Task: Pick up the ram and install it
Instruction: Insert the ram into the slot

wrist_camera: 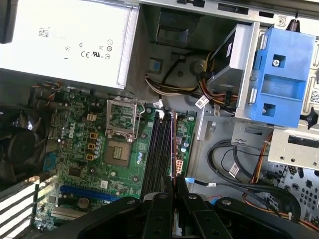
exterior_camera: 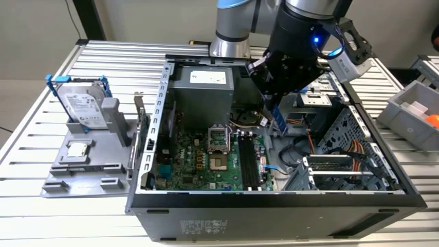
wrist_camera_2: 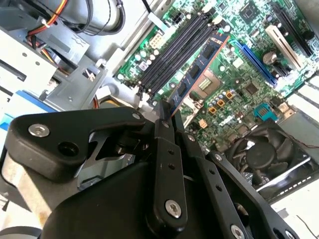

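Clamped shut in end effector (wrist_camera_2: 167,113): ram (wrist_camera_2: 199,67), long thin blue circuit-board stick, held over black memory slots (wrist_camera_2: 174,52) of green motherboard (wrist_camera: 94,149).

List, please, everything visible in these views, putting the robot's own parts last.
table: one, silver slats, under everything.
computer case: one, black and grey, open on the table.
motherboard: one, green, on the case floor.
memory slots: one bank, black, on the motherboard.
power supply: one, grey, inside the case beside the motherboard.
hard drive: one, silver in blue-edged bracket, exterior view's left.
processor chip: one, silver, on the grey tray beside the case.
bin: one, grey, exterior view's right.
ram: one, blue with black chips, in the gripper above the motherboard.
gripper: one, black, shut on the ram.
arm: one, silver and black, reaching into the case.
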You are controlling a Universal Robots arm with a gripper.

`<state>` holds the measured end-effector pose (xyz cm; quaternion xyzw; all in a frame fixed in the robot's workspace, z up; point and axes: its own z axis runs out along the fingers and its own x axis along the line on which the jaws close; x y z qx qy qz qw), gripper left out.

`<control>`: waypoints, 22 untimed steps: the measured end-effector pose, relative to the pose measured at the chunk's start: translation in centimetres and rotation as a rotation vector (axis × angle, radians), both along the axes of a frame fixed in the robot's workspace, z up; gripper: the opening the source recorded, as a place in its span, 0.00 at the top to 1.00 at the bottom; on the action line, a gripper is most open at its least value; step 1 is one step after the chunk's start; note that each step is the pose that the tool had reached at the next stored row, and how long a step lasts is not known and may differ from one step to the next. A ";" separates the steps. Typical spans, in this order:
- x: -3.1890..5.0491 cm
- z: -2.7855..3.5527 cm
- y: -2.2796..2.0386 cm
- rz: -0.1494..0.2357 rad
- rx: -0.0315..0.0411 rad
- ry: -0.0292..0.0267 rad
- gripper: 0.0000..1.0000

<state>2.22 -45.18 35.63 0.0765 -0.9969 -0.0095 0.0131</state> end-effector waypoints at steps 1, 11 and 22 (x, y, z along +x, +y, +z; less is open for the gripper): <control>0.00 -0.06 0.00 0.000 -0.0001 -0.0001 1.00; 0.00 -0.59 0.00 -0.002 -0.0028 -0.0001 1.00; 0.00 -1.06 0.01 -0.004 -0.0089 -0.0001 1.00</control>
